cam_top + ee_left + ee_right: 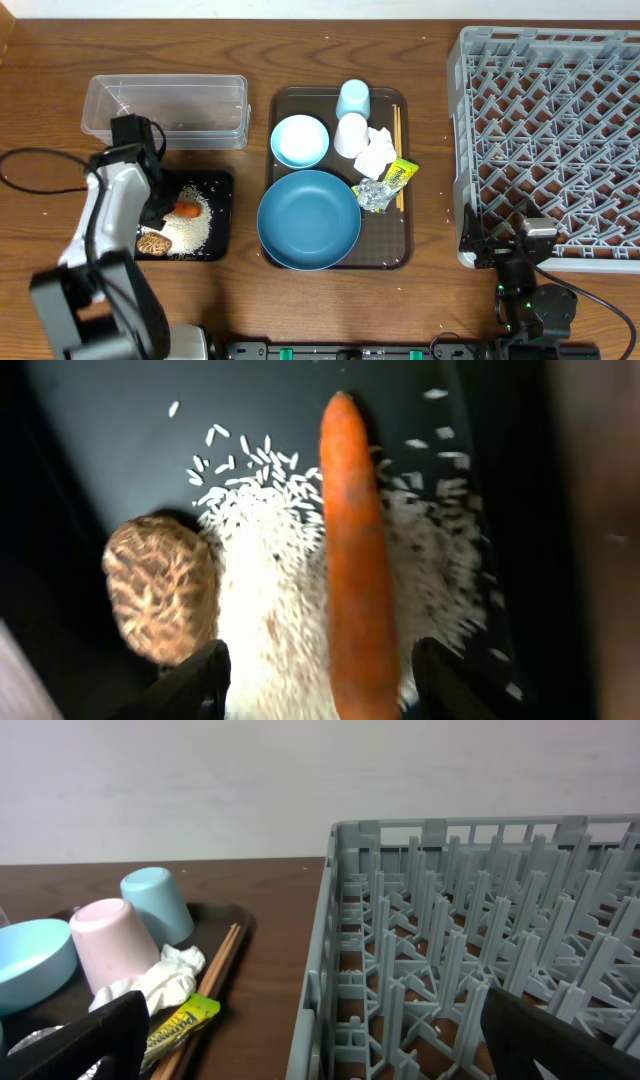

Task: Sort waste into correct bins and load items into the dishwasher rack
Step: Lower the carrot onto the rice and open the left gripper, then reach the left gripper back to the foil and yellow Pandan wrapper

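Catching from overhead alone the full layout around the brown serving tray (300, 105) on the table (250, 40). Finding the black tray (222, 185) just left of it, the clear tub (165, 80) beyond that, up and to the left, and the grey rack (550, 140) well to its right. Spotting the left pincer (175, 212) low over the black tray.

Getting from the left wrist view what overhead is hiding: fingers (195, 680) standing apart, flanking one end of the orange carrot (355, 560) without clamping it. Seeing the carrot as long, smooth and tapering, lying across a heap of white rice grains (270, 590), with the brown food lump (160, 588), rounded and mottled, touching the heap's edge, all inside the black tray left of the serving tray.

Reading from the right wrist view the right pincer (310, 1010) also spread wide, holding nothing, near the rack's corner, right of the serving tray.

Counting on the serving tray:
- dark-blue plate (309, 220) filling its front
- light-blue bowl (299, 140) at back left
- light-blue cup (353, 98) and pale pinkish-white cup (351, 135) toward the back, both looking mouth-down from the right wrist
- crumpled white tissue (376, 152), green-yellow wrapper (400, 174) and crumpled foil (373, 196) down the right side
- chopsticks (396, 150) along the right rim
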`<action>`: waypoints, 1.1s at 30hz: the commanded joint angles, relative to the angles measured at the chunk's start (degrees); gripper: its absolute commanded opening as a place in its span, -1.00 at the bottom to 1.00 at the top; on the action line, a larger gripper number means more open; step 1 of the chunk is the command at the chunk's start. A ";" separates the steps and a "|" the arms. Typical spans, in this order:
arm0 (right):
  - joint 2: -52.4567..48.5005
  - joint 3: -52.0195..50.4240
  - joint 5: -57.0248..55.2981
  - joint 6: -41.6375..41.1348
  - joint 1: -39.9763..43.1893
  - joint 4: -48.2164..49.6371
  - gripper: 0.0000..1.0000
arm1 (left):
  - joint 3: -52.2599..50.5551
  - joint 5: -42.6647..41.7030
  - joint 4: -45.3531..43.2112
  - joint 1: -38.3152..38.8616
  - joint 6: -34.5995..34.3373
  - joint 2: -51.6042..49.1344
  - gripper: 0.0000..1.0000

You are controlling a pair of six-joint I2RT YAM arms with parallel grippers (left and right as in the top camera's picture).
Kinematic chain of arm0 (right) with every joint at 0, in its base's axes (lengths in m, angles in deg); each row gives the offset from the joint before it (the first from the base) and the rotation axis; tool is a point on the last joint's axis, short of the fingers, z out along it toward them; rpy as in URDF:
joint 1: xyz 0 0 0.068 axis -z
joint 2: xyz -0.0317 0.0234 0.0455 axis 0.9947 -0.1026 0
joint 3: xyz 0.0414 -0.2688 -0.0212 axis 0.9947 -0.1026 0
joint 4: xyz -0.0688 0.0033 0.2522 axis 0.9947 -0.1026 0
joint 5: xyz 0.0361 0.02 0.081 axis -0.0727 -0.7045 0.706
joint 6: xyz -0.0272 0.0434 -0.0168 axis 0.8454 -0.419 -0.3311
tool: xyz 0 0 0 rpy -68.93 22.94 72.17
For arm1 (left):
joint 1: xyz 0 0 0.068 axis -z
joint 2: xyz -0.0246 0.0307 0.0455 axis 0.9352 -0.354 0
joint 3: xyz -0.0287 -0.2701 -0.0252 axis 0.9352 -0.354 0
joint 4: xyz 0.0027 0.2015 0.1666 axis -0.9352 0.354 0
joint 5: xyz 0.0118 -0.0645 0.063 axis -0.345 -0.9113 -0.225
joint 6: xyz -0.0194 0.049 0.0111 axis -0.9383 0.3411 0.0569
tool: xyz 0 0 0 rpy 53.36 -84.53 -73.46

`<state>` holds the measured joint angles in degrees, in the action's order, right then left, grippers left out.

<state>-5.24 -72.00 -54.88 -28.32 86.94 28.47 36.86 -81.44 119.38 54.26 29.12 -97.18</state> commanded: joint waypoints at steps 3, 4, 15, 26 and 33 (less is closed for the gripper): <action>0.31 -0.17 -0.13 0.09 1.05 -0.09 0.99 | 0.26 -2.27 1.57 0.24 5.31 11.67 0.31; 0.31 -0.17 -0.13 0.09 1.05 -0.09 0.98 | 0.26 -3.41 1.53 0.35 6.86 14.03 0.47; 0.31 -0.17 -0.13 0.09 1.05 -0.09 0.99 | 0.26 -21.09 -3.87 5.92 19.17 34.34 0.96; 0.31 -0.17 -0.13 0.09 1.05 -0.09 0.98 | 7.08 -31.32 -3.58 31.08 27.30 32.15 0.96; 0.31 -0.17 -0.13 0.09 1.05 -0.09 0.99 | 24.06 -13.44 10.64 48.92 31.23 15.63 0.96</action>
<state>-5.24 -72.00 -54.88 -28.32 86.94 28.47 53.89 -105.48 126.92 98.28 57.30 -75.62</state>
